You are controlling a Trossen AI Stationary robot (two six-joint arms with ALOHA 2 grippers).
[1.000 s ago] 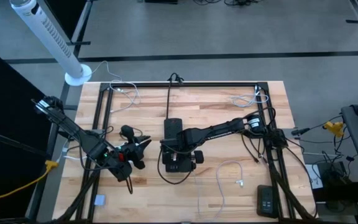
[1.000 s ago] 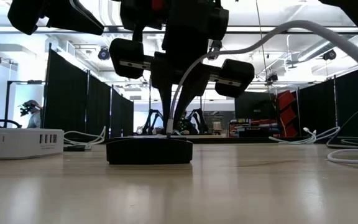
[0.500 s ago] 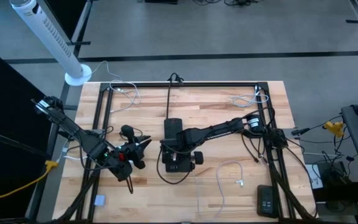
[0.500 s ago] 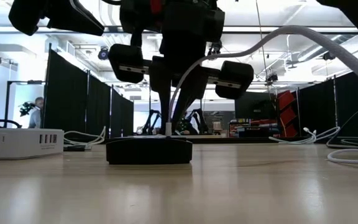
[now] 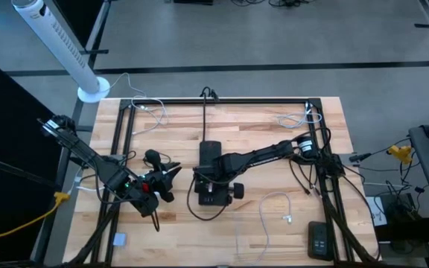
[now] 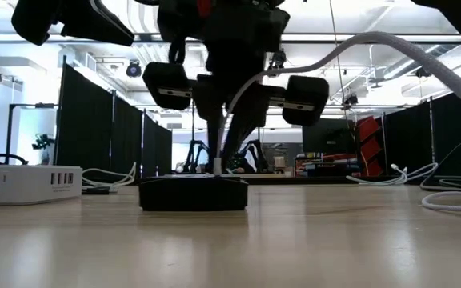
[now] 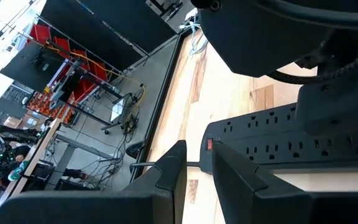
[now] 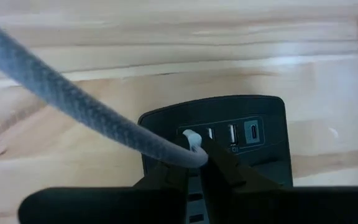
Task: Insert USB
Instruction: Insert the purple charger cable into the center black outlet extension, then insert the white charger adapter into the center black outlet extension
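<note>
Wood surface: a pale butcher-block table (image 5: 274, 138) with a black frame along its edges.
Power strip: a black power strip (image 5: 209, 175) lies mid-table; its USB ports face the right wrist camera (image 8: 232, 134).
Right gripper: the right gripper (image 5: 213, 179) hangs directly over the strip, fingers pinched shut on the USB plug (image 8: 191, 139).
USB plug: white, at the end of a grey braided cable (image 8: 73, 102), its tip right at the strip's row of ports; whether it is seated I cannot tell.
Left gripper: the left gripper (image 5: 171, 173) waits just left of the strip, fingers a narrow gap apart, holding nothing.
Near right: a loose white cable (image 5: 270, 208) and a black remote-like box (image 5: 319, 240).
Far side: white cables (image 5: 151, 110) at the far left corner, more at the far right (image 5: 296, 117).
Left edge: a white charging hub (image 6: 26, 184) in the low view.
Off table: a white tower fan (image 5: 58, 46) on the floor, far left.
Obstruction: in the high view the right arm covers the ports.
</note>
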